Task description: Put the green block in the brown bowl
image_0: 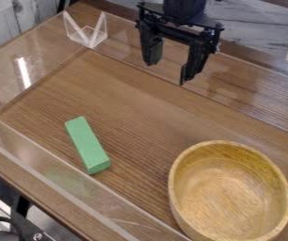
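The green block (88,144) is a flat bright green bar lying on the wooden table at the left, long side running from upper left to lower right. The brown bowl (230,191) is a wide shallow bowl of light wood at the lower right, with nothing inside it. My gripper (172,63) hangs at the top centre, pointing down, its dark fingers spread apart and open with nothing between them. It is well above and to the right of the block, and behind the bowl.
Low clear plastic walls (58,179) fence the wooden table (159,113) on the left, front and back. A clear plastic corner piece (84,30) stands at the back left.
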`<state>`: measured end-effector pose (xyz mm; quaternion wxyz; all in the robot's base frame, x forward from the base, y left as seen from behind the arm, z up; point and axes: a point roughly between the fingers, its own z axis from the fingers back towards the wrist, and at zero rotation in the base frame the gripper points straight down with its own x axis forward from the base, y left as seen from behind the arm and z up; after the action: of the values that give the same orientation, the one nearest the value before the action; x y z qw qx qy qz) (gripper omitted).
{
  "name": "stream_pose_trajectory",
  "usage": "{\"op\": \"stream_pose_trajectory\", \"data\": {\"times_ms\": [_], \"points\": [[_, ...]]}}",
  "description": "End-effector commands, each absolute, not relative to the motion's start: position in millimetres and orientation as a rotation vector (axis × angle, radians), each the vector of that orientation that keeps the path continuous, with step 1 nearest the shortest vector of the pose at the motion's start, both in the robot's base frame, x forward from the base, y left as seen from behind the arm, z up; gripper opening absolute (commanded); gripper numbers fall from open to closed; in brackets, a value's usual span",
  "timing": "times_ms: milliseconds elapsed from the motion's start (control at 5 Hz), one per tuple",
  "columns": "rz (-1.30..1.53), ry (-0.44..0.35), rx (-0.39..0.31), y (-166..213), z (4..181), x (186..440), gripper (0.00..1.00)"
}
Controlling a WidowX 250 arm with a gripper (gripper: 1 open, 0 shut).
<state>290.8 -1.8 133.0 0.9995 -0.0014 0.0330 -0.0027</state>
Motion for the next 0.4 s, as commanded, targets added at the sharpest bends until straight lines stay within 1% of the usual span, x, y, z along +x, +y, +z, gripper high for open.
{"op": "stream_pose_trajectory", "data": {"times_ms": [0, 200], "points": [[0.244, 0.074, -0.021, 15.2, 122.7, 261.6, 1.0], [0.494, 0.105, -0.046, 39.6, 97.6, 211.8, 1.0]]}}
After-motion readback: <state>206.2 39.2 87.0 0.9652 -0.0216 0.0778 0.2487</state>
